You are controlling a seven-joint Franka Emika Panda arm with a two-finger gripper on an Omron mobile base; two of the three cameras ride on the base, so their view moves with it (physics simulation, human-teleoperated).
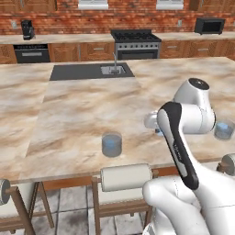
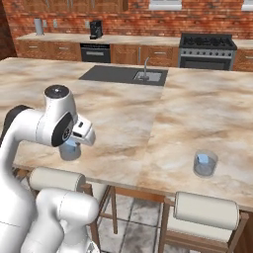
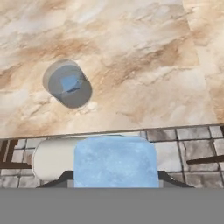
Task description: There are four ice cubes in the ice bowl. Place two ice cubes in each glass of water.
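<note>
My gripper [image 3: 114, 176] is shut on a light-blue ice cube [image 3: 114, 159], which looms large between the dark fingertips [image 3: 61, 178]. It hangs over the counter's front edge. On the counter beyond stands a glass of water [image 3: 68, 84] with one ice cube [image 3: 70, 82] in it; the same glass [image 1: 111, 144] [image 2: 205, 163] sits close to the edge. A second glass [image 1: 224, 130] [image 2: 69, 149] stands by the arm, partly behind the hand, and it holds a blue ice cube. The gripper [image 1: 157, 131] [image 2: 85, 136] shows beside the white forearm. The ice bowl is hidden.
A marble island counter [image 1: 82, 110] carries a dark sink [image 1: 112, 69] at its far side. Padded stools [image 1: 126, 176] [image 2: 207, 210] stand against the near edge, one [image 3: 54, 157] right below the hand. A stove [image 1: 135, 41] lines the back wall.
</note>
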